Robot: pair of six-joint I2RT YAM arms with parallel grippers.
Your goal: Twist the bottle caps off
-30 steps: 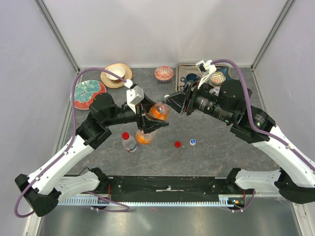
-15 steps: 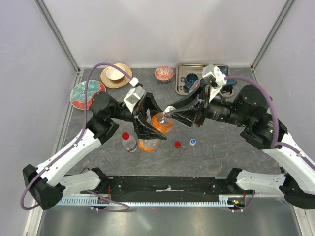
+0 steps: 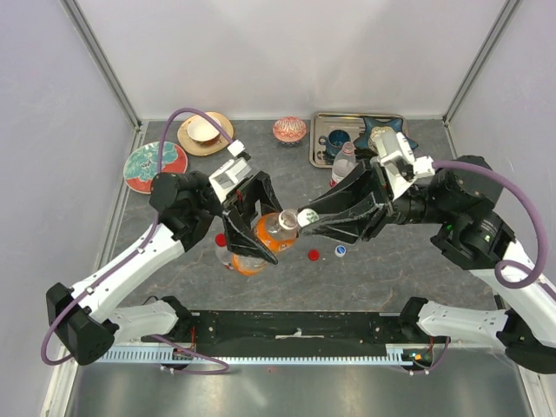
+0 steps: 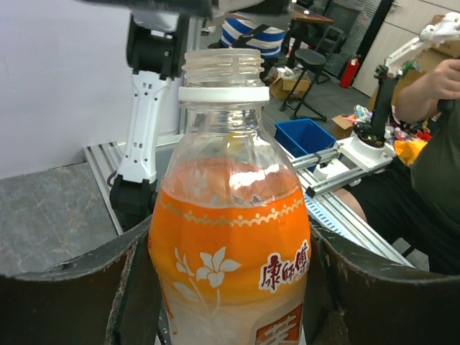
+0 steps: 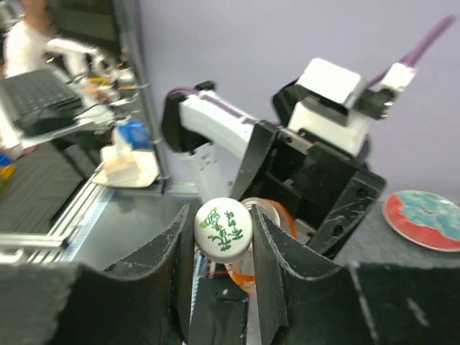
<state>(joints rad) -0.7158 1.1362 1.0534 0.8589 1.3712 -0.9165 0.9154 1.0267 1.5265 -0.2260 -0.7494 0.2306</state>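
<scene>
My left gripper (image 3: 261,233) is shut on the orange-label bottle (image 3: 271,234), held above the table. In the left wrist view the bottle (image 4: 230,237) stands between the fingers (image 4: 72,295), its threaded neck (image 4: 221,61) bare. My right gripper (image 3: 306,217) is shut on a white cap with green print (image 5: 223,228), held just off the neck (image 5: 267,213). A clear bottle with a red cap (image 3: 223,246) stands by the left gripper. Another clear bottle (image 3: 345,165) stands near the tray.
A loose red cap (image 3: 314,254) and a blue-white cap (image 3: 340,251) lie on the table. A metal tray (image 3: 320,149) with a blue mug (image 3: 334,139) is at the back right. A teal-red plate (image 3: 155,165), a straw plate (image 3: 204,132) and a red bowl (image 3: 289,129) sit at the back.
Both grippers and the orange bottle have moved toward the near edge. The right gripper has drawn away from the neck with the white cap in it.
</scene>
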